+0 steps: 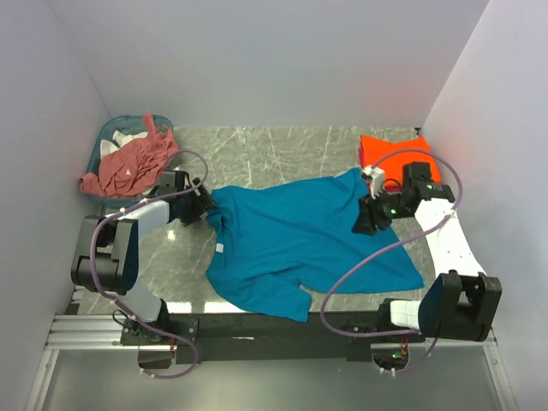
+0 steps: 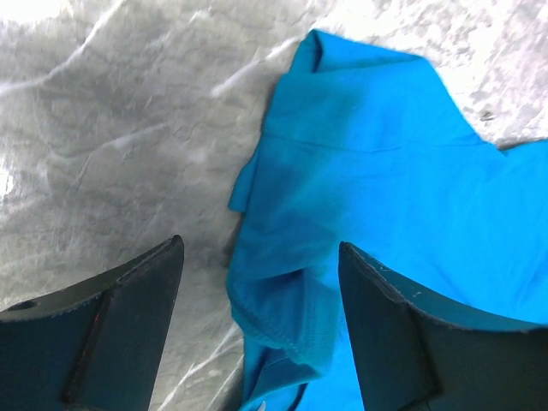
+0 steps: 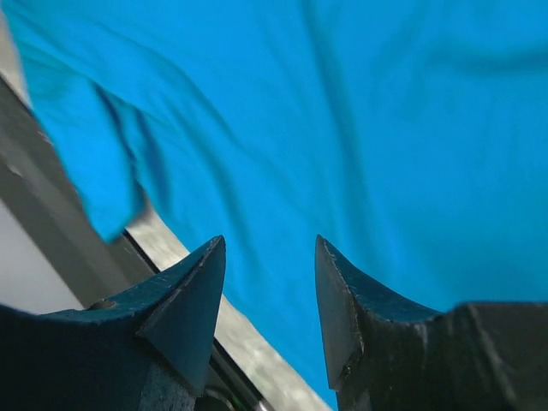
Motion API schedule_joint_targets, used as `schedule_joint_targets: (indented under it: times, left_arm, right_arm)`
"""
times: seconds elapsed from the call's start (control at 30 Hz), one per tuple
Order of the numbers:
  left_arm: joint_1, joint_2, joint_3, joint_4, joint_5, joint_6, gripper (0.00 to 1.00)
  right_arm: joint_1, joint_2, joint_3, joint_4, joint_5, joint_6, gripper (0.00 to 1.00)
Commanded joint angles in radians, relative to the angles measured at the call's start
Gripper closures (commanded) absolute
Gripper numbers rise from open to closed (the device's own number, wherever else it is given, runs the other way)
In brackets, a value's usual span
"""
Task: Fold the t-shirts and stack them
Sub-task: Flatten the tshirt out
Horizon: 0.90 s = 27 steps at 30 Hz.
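Teal-blue t-shirt (image 1: 291,235) lies spread and rumpled in the middle of the counter (image 1: 282,150), near hem at the front edge. Left tool (image 1: 201,208) sits at its collar-side edge, jaws apart, gripping nothing. Right tool (image 1: 366,224) is well above the shirt's right side, jaws apart, nothing pinched. Orange t-shirt (image 1: 390,152) is in the far right corner; salmon-pink t-shirt (image 1: 128,167) is draped over the teal basket (image 1: 107,141), far left.
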Motion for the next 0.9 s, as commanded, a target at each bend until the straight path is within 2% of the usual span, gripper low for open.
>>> schedule_joint_targets:
  times: [0.0,0.27,0.6,0.8,0.87]
  left_arm:
    - [-0.004,-0.006,-0.008,0.061,0.017,-0.006,0.22]
    - [-0.004,0.056,0.018,0.074,0.029,-0.016,0.27]
    - [-0.046,0.152,0.096,0.05,-0.025,-0.009,0.3]
    - [-0.063,0.208,0.185,0.009,-0.063,0.021,0.41]
    - [-0.072,0.218,0.215,0.004,-0.077,0.036,0.5]
  right_arm:
    - [0.086,0.013,0.092,0.093,-0.078,0.166,0.47]
    - [0.152,0.01,0.046,0.195,-0.109,0.266,0.47]
    - [0.151,-0.033,0.005,0.215,-0.109,0.259,0.46]
    - [0.148,-0.03,-0.006,0.206,-0.121,0.24,0.46]
    - [0.146,-0.036,-0.009,0.208,-0.126,0.239,0.46]
